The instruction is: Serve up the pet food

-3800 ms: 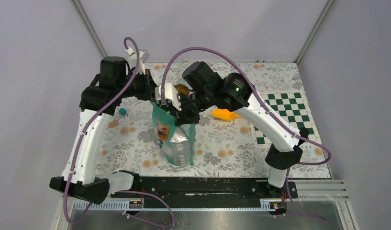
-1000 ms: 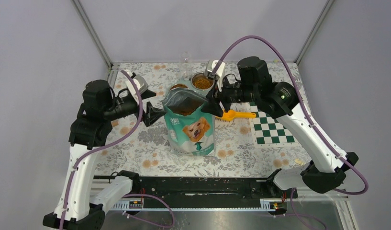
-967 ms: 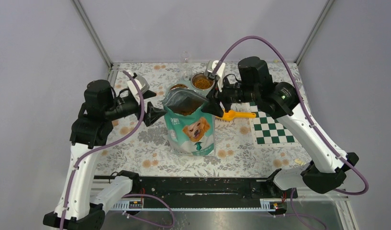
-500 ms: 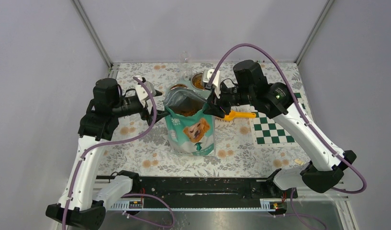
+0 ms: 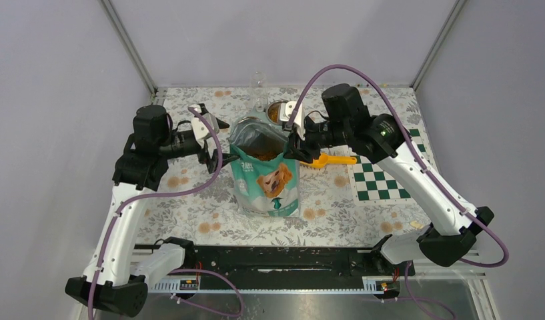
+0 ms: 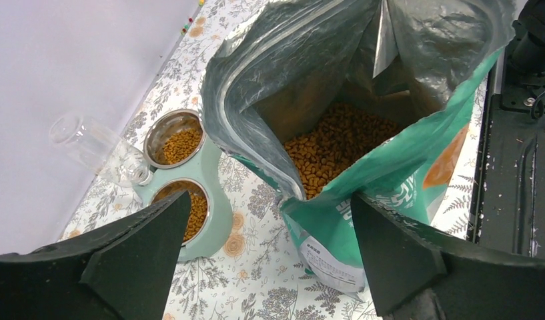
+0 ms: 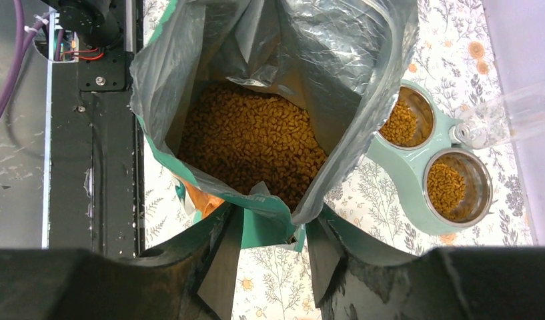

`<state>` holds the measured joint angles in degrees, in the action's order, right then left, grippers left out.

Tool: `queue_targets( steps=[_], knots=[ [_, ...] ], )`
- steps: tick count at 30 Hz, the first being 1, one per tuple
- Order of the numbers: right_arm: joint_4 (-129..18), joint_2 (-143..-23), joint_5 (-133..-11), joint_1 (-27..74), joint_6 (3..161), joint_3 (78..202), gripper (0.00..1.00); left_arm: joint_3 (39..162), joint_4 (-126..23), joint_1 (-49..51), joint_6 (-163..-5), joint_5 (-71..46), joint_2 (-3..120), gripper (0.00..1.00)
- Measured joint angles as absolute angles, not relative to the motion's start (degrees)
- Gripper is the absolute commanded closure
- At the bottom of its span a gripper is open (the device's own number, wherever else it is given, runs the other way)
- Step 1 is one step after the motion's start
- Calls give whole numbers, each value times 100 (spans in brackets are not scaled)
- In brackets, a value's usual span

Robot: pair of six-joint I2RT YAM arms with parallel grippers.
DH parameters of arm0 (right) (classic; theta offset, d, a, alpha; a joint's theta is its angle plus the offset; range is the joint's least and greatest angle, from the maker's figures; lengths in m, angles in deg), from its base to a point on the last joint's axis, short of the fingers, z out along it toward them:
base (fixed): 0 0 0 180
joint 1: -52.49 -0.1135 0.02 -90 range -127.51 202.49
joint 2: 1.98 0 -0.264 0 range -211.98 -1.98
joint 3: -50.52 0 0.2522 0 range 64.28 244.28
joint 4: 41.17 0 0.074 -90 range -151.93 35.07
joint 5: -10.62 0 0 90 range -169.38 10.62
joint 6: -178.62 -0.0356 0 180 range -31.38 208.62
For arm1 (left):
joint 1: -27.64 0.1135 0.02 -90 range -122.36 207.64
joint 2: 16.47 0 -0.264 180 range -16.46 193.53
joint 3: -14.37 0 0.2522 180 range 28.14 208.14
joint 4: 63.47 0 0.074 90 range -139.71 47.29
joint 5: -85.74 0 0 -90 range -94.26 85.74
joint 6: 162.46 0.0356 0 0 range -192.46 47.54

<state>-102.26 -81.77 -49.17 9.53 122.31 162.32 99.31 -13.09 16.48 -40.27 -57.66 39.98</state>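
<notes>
We're closing the bag (image 5: pixel 266 193): left gripper (image 6: pixel 269 196) gaping, right gripper (image 7: pixel 273 227) straddling rim, clamp unclear; next probably grip the rim with the left and pull the mouth shut.

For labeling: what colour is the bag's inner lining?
The lining is silver, clearest in right wrist view.

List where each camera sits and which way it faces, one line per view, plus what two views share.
Top external: above and behind the bases, looking down at the table; both arms, left gripper and right gripper show.
Left wrist: beside the bag, looking into its mouth; its spread fingers show.
Right wrist: over the bag's opposite side, looking down in; its fingers straddle the rim.
Shared: both wrist views show the pet food and twin bowl.
</notes>
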Motion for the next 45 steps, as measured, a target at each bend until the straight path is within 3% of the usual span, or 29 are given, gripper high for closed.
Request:
queue_targets(
  steps=[1,4,6,14,16,19,20,31,45],
  knots=[
    [-10232,-8183,-4880,955,12262,16234,57,9931,-1329,1648,-4018,-5751,4002,5],
    [-10339,-8266,-4783,960,12371,16322,89,9931,-1342,1648,-3986,-5738,4000,6],
    [-10431,-8384,-4718,970,12419,16462,100,9931,-1335,1648,-3970,-5762,4000,12],
    [-10486,-8393,-4720,986,12467,16483,100,9931,-1329,1648,-3992,-5939,3992,44],
    [-10436,-8299,-4755,986,12465,16381,100,9931,-1324,1648,-3994,-6005,3989,59],
    [-10350,-8085,-4853,986,12426,16166,100,9931,-1335,1648,-3990,-6131,3989,97],
    [-10339,-8032,-4873,986,12397,16112,100,9929,-1353,1648,-4007,-6151,3989,100],
    [-10073,-7615,-5312,981,12216,15688,100,9686,-1646,1825,-4134,-5906,3799,100],
    [-10484,-7648,-5441,979,12238,16079,100,9665,-1246,1978,-4250,-5465,3465,100]
  ],
)
